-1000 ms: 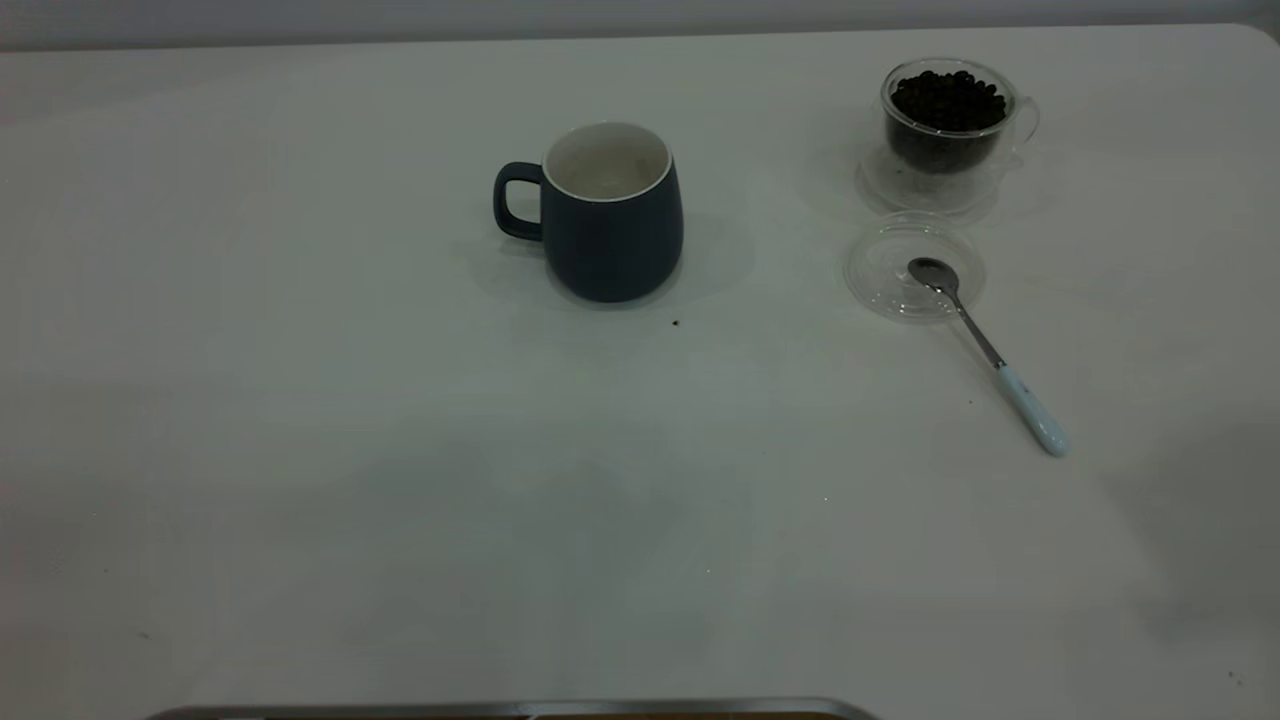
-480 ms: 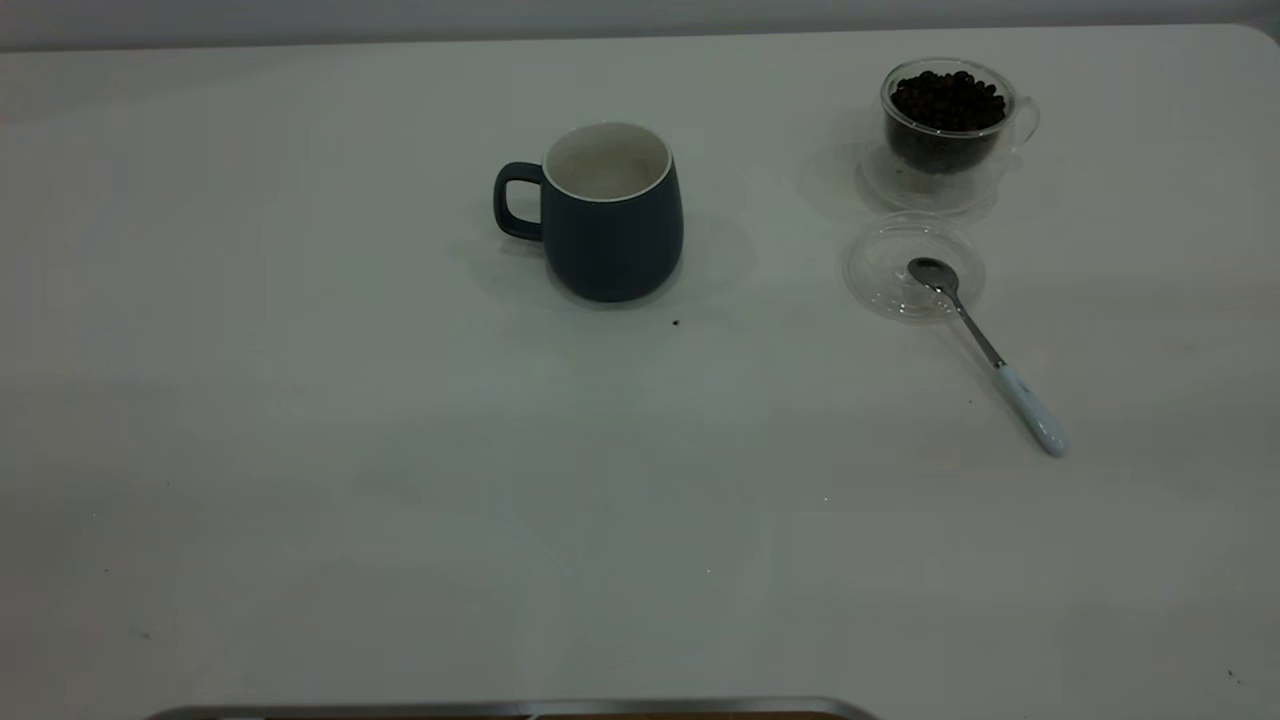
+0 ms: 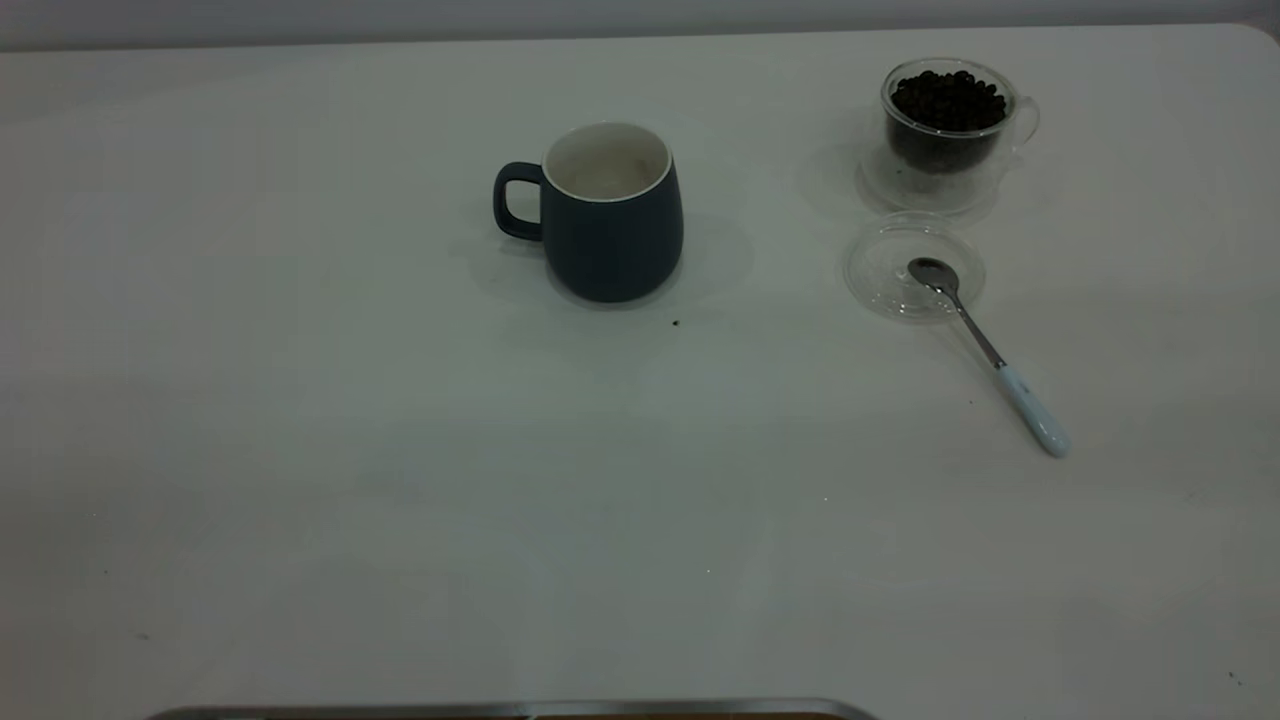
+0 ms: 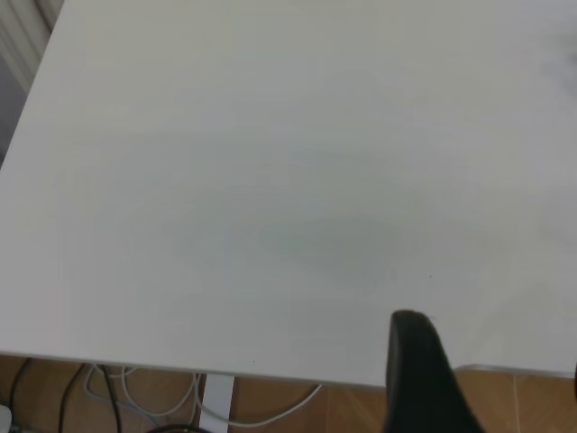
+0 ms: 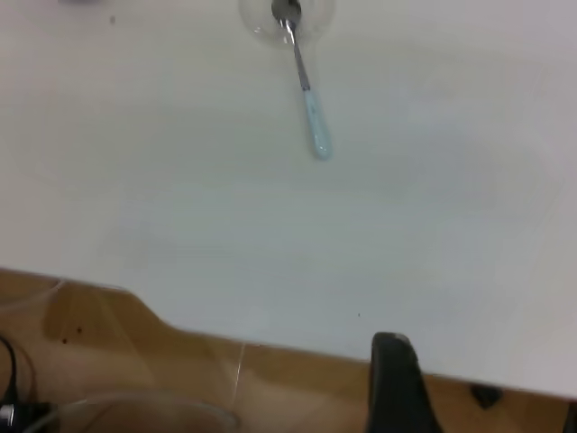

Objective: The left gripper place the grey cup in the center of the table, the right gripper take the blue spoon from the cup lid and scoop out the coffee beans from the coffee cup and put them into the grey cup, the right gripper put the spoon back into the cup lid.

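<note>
The grey cup stands upright near the table's middle, handle to the left, its pale inside showing no beans. At the far right a clear coffee cup holds dark coffee beans. In front of it lies the clear cup lid, with the bowl of the blue-handled spoon resting in it and the handle pointing to the near right. The right wrist view shows the spoon and the lid far off. My left gripper and right gripper hang open over the table's near edge, holding nothing.
A small dark speck lies just in front of the grey cup. Neither arm shows in the exterior view. White cables hang below the table's edge on the left arm's side.
Nothing on the table has moved. Faint shadows along the near side have faded.
</note>
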Tool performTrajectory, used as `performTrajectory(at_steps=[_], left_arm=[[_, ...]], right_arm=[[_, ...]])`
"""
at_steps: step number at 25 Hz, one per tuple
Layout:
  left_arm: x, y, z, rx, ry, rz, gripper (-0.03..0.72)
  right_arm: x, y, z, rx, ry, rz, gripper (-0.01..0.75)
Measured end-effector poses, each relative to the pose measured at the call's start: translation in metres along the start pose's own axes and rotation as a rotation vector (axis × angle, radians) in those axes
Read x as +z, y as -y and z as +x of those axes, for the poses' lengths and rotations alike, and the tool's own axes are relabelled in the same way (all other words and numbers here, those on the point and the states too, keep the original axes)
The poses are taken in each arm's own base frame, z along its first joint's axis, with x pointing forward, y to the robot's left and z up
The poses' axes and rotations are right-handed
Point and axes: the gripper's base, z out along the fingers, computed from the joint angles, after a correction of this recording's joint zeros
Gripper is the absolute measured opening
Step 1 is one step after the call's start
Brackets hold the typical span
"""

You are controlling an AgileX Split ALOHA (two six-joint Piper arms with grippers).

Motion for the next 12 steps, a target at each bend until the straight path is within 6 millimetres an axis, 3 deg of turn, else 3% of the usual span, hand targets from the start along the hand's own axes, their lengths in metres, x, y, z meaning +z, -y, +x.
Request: performTrajectory(at_steps=[6,12], left_arm=[[0.000,0.000,0.000,0.001,0.000,0.000,0.474],[0.000,0.000,0.000,0.003,0.000,0.000,0.474]], right_arm=[[-0.027,-0.001,0.023,-0.015,0.239,-0.003,0.519],[-0.027,-0.002,0.024,-0.008,0.240,0.000,0.519]])
